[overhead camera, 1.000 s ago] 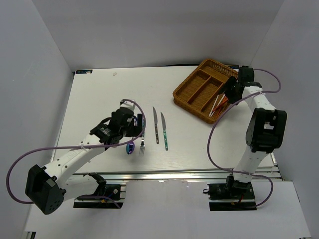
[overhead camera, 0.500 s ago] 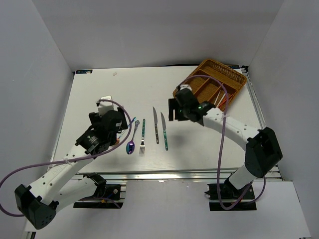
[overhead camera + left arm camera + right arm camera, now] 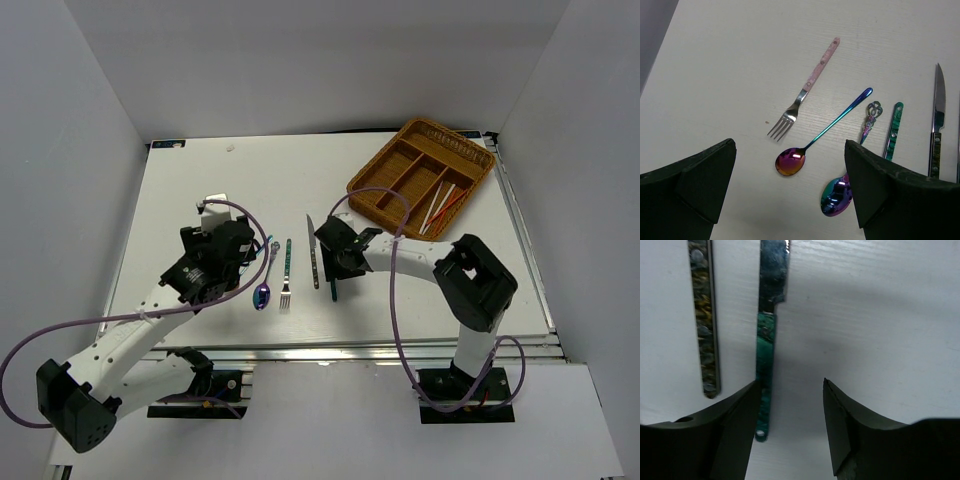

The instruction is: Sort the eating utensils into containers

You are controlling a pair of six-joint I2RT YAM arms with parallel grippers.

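Note:
The wicker tray (image 3: 372, 187) stands at the back right, with red-orange and pale chopsticks (image 3: 441, 207) in one compartment. On the table lie an ornate iridescent spoon (image 3: 263, 292), a teal-handled fork (image 3: 286, 272), a dark-handled knife (image 3: 313, 255) and a teal-handled knife (image 3: 331, 283). The left wrist view adds a pink-handled fork (image 3: 808, 89) and a thin iridescent spoon (image 3: 820, 132). My left gripper (image 3: 790, 200) is open and empty above these two. My right gripper (image 3: 790, 430) is open, low over the table, with the teal knife handle (image 3: 764, 370) against its left finger (image 3: 725, 435).
In the left wrist view the ornate spoon (image 3: 852, 175), the teal fork handle (image 3: 892, 131) and the dark knife (image 3: 936, 125) lie to the right. The dark knife handle (image 3: 705, 325) lies just left of the teal knife. Purple cables loop off both arms.
My right arm has swung from the wicker tray down to the knives at the table's middle. My left arm has drawn back a little from the spoons.

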